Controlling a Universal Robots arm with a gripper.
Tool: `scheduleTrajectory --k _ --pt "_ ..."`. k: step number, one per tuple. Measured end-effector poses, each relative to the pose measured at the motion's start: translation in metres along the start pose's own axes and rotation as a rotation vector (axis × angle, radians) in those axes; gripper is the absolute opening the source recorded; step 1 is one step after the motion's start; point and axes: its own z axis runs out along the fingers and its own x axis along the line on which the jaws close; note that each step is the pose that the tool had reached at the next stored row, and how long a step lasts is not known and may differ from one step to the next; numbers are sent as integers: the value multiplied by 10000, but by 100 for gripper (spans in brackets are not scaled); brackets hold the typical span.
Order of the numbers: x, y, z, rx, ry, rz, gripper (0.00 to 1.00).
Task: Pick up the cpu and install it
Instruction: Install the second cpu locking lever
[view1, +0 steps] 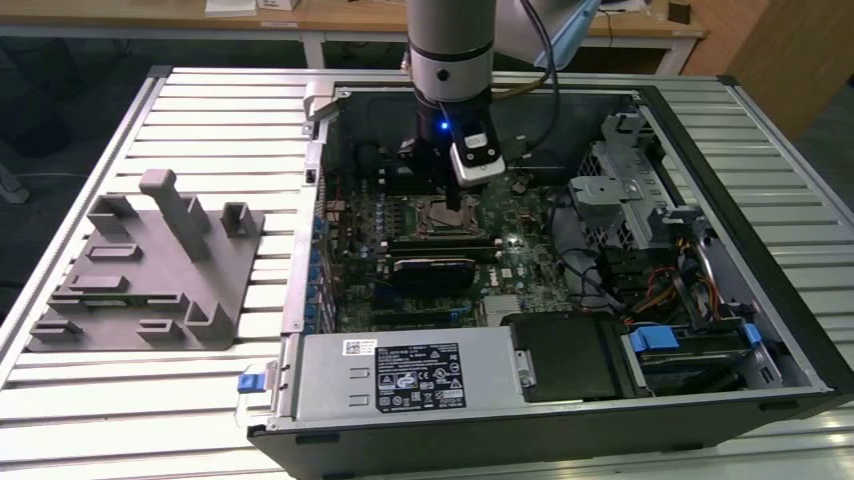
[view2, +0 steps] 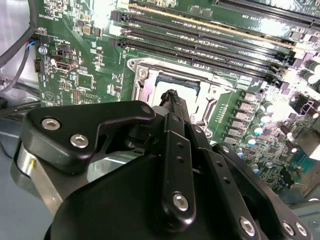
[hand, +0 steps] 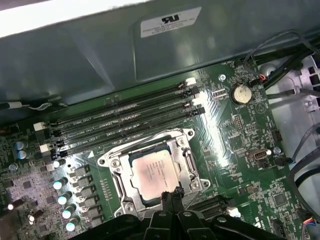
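An open PC case (view1: 747, 330) lies on its side on the slatted bench (view1: 200, 110). Inside it sits the green motherboard (view1: 534, 250), with a silver power supply (view1: 400, 375) at the 6 o'clock end of the case in the exterior view and a drive cage (view1: 627, 190) with loose cables at 3 o'clock. On the bench close beside the case, at 9 o'clock in the exterior view, stands a grey fixture (view1: 147, 270) with upright posts.

The cpu (hand: 152, 174) lies flat in its socket (hand: 187, 165) on the motherboard, pale metal top up, framed by the silver socket bracket. Four long black memory slots (hand: 125, 120) run just beside the socket, and a round coin battery (hand: 241, 93) sits further along the board.

The arm (view1: 451, 40) comes straight down into the case from 12 o'clock in the exterior view, its wrist vertical and a small blue light showing on it. The gripper (hand: 170, 196) points down at the socket. Its jaws are drawn together to a narrow tip with nothing held between them, and that tip stands at the edge of the cpu; whether it touches the chip cannot be told. In the second wrist view the black gripper links (view2: 100, 125) crowd the foreground, and the joined fingertips (view2: 172, 96) reach over the socket.
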Motion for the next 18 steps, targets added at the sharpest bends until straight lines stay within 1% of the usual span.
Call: scheduleTrajectory --k 5,9,14,18 --pt "-18 -36 0 4 13 1 11" --pt "-40 -75 1 20 59 2 11" --pt "-77 -175 7 32 94 2 11" --pt "-97 -237 14 33 103 -9 11"
